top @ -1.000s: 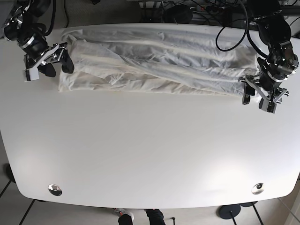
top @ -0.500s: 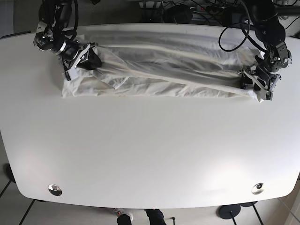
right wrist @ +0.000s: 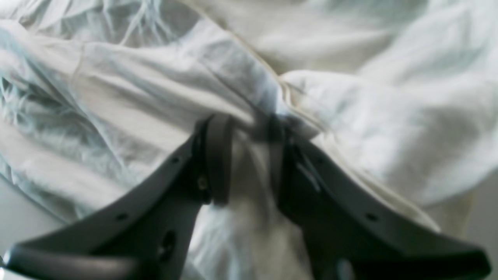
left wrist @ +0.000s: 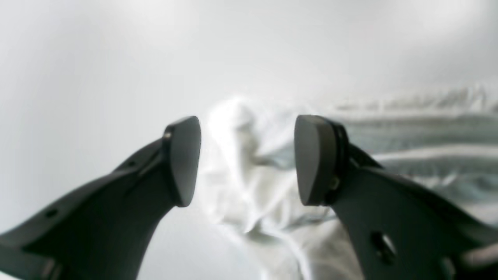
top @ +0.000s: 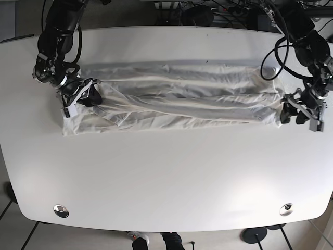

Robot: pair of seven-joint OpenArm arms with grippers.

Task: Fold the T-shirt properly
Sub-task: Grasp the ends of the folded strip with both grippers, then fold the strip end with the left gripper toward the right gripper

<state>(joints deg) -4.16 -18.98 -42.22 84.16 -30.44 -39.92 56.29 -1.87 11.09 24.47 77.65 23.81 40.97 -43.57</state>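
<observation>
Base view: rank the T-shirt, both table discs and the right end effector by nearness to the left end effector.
1. T-shirt, just beside the left end effector.
2. View-right disc, at the table's front.
3. Right end effector, on the shirt's opposite end.
4. View-left disc, diagonally across.

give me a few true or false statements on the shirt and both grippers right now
1. The T-shirt lies stretched in a long band across the white table. True.
2. The left gripper is clamped shut on cloth. False: its jaws stand apart, with the shirt's end between and beyond them.
3. The right gripper has cloth pinched between its fingers. True.
4. The shirt is already folded into a neat square. False: it is long and wrinkled.
5. Both grippers work at the same end of the shirt. False: they are at opposite ends.
</observation>
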